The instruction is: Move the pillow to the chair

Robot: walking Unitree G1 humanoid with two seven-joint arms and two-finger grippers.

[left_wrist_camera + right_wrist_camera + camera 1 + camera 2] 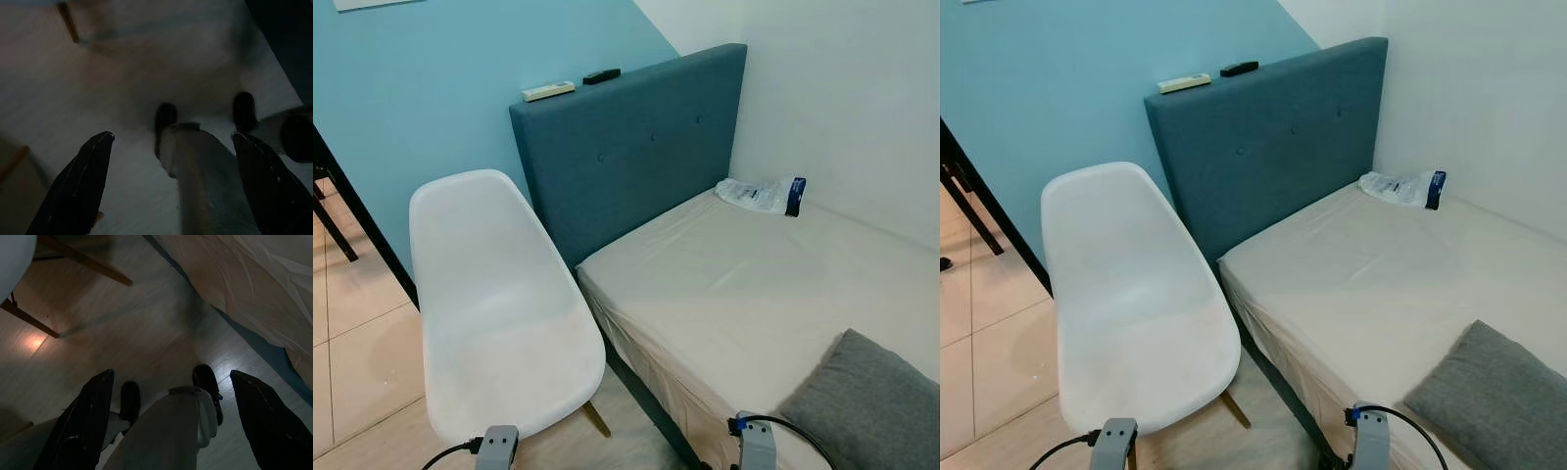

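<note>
left gripper [168, 183] and right gripper [168, 421] both spread wide, empty, above the floor [122, 328]

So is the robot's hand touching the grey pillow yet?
Apart. The right wrist view shows the right gripper hanging open over the floor; the pillow lies on the bed.

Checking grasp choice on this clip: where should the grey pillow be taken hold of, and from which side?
Judging by its pose, take the grey pillow at its near left corner, coming from the floor side with the right hand; that corner lies flat nearest the bed edge.
</note>
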